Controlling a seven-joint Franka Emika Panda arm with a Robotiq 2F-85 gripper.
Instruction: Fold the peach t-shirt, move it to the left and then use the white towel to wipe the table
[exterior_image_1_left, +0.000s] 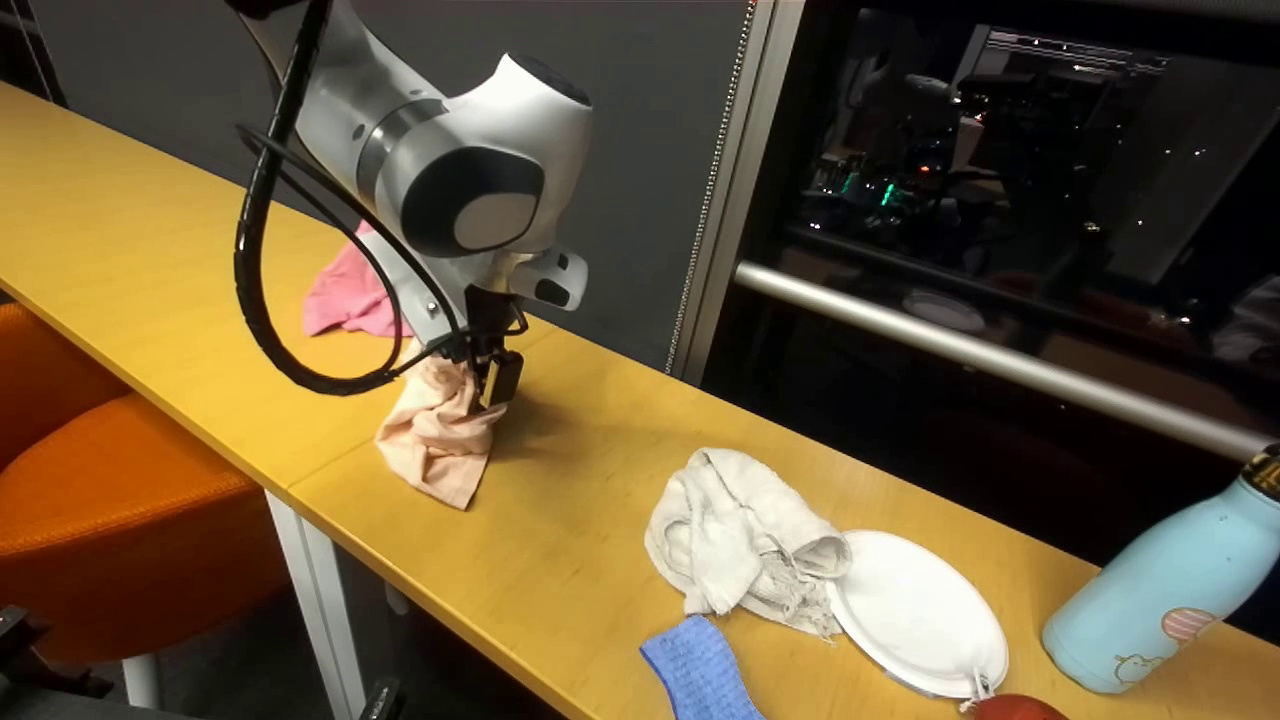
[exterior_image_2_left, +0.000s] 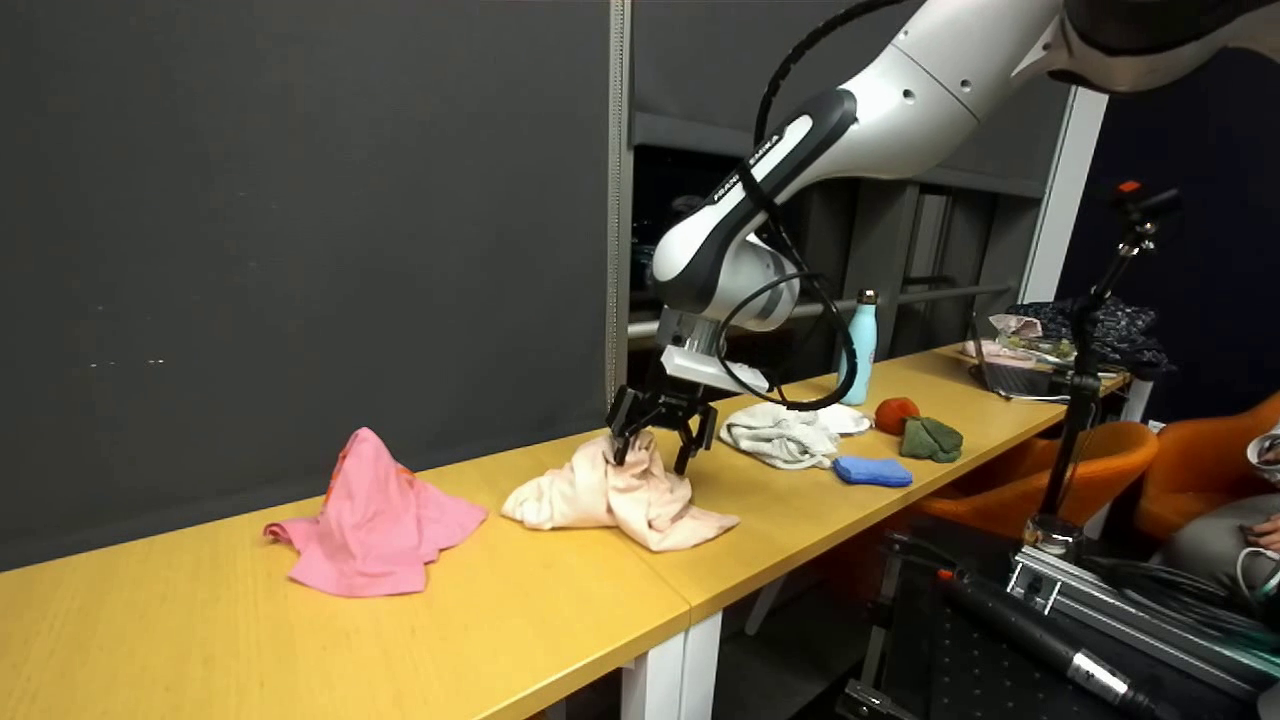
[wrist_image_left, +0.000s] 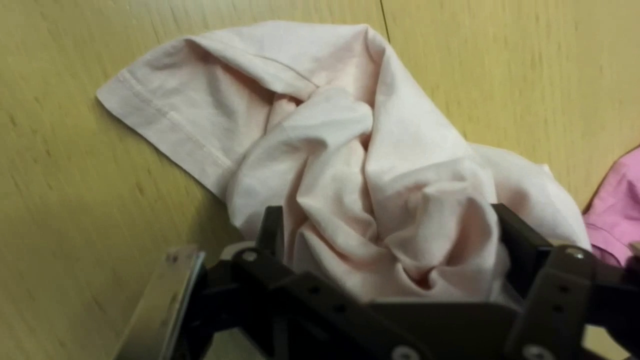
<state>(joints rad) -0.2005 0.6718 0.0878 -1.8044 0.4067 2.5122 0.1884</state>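
1. One peach t-shirt (exterior_image_2_left: 625, 500) lay crumpled across the seam (wrist_image_left: 384, 17) in the counter (exterior_image_2_left: 150, 640), between the long edge by the orange chair (exterior_image_1_left: 130, 490) and the long edge by the window (exterior_image_1_left: 1000, 180). In the wrist view, a hemmed flap of it stretched out past the bunched middle.

2. Pointing down, the gripper (exterior_image_2_left: 651, 462) was at the shirt with its fingers (wrist_image_left: 271, 227) spread wide, a gathered bunch of fabric between them. Whether either finger pressed against the fabric, I could not tell.

3. Well apart from the shirt, a white towel (exterior_image_1_left: 725, 560) sat in a rumpled heap between the two long edges, one side of it right up against a white plate (exterior_image_1_left: 925, 615).

4. Just beside the towel, a blue sponge (exterior_image_1_left: 700, 665) lay close to the chair-side edge.

5. Past the plate, a light blue bottle (exterior_image_1_left: 1155, 585) stood upright near the window-side edge.

6. In an exterior view, a round red thing (exterior_image_2_left: 896, 414) and a green cloth (exterior_image_2_left: 932, 440) sat next to each other, the green cloth nearer the chair-side edge.

7. Across the shirt from the towel, a pink cloth (exterior_image_2_left: 375, 530) rose to a peak, nearer the same long edge as the bottle.
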